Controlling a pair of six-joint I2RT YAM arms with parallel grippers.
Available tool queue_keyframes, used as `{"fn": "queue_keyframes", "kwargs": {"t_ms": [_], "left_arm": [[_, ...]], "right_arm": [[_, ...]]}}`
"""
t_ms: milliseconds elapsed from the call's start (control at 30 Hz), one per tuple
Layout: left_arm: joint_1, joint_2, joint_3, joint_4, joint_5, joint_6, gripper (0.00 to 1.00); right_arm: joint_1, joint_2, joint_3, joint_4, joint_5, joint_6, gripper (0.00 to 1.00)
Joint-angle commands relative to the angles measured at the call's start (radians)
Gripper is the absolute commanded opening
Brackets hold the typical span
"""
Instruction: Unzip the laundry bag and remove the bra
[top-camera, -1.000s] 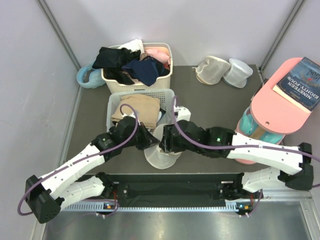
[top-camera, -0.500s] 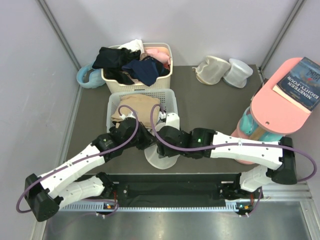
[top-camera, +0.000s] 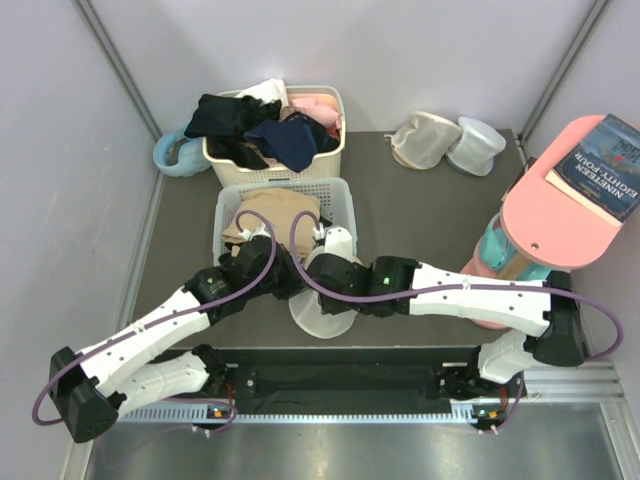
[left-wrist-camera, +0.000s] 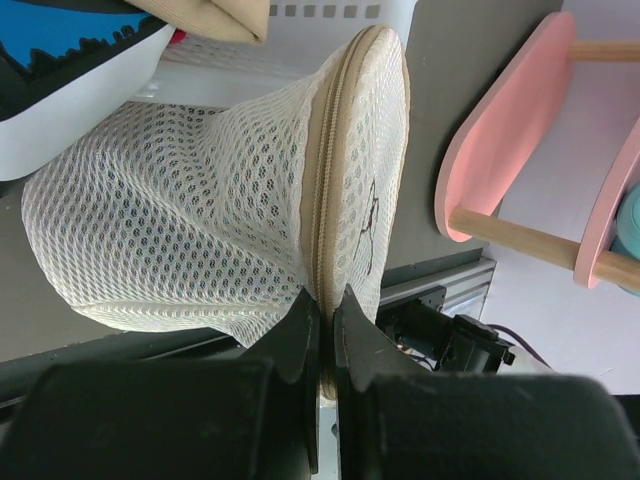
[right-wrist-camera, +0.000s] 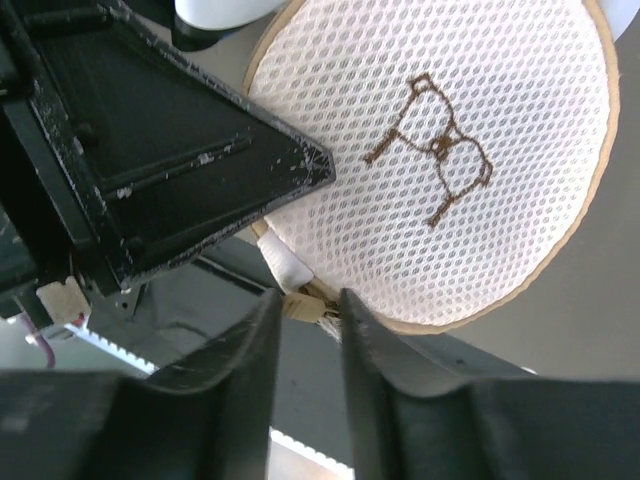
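Observation:
The laundry bag (top-camera: 325, 312) is a cream mesh drum standing on edge at the table's near middle. My left gripper (left-wrist-camera: 327, 305) is shut on its zip seam (left-wrist-camera: 322, 180) at the rim. In the right wrist view the bag's flat face (right-wrist-camera: 470, 230) shows the bra pictogram (right-wrist-camera: 435, 150). My right gripper (right-wrist-camera: 310, 305) sits at the lower rim, its narrowed jaws closing around the beige zip pull (right-wrist-camera: 303, 305). The zip looks closed. The bra is hidden from every view.
A white basket (top-camera: 283, 186) holding tan cloth stands just behind the bag. A second basket (top-camera: 340, 140) of dark clothes is behind that one. Two pale pouches (top-camera: 445, 143) lie at the back right. A pink stool (top-camera: 540, 215) with a book (top-camera: 598, 165) stands at the right.
My right arm has moved down a little at the bag and its jaws have narrowed around the zip pull. The left gripper and the bag have stayed put.

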Motion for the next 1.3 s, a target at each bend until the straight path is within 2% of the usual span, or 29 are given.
{"fn": "queue_keyframes", "kwargs": {"t_ms": [0,167,233,600,967,1067,1233,1267], "left_arm": [[-0.003,-0.032,0.019,0.018,-0.036,-0.024,0.0],[-0.003,-0.047,0.006,0.015,-0.042,-0.03,0.0],[-0.003,-0.053,0.008,0.005,-0.048,-0.03,0.0],[-0.003,-0.092,-0.017,-0.015,-0.099,-0.042,0.0],[0.0,-0.231,-0.072,-0.051,-0.145,-0.045,0.0],[0.0,-0.257,-0.09,-0.032,-0.133,-0.032,0.0],[0.006,-0.291,-0.084,-0.11,-0.172,-0.01,0.0],[0.008,-0.297,-0.075,-0.12,-0.174,-0.013,0.07]], "right_arm": [[0.016,-0.022,0.048,-0.032,0.05,0.007,0.25],[0.018,-0.049,0.012,-0.03,0.047,0.035,0.05],[0.016,-0.062,0.0,-0.038,0.048,0.053,0.0],[0.014,-0.16,-0.121,-0.001,0.015,0.106,0.0],[0.016,-0.332,-0.329,-0.04,0.065,0.178,0.0],[0.014,-0.35,-0.357,-0.035,0.1,0.175,0.0],[0.014,-0.341,-0.333,-0.058,0.159,0.147,0.0],[0.018,-0.344,-0.311,-0.053,0.16,0.139,0.0]]}}
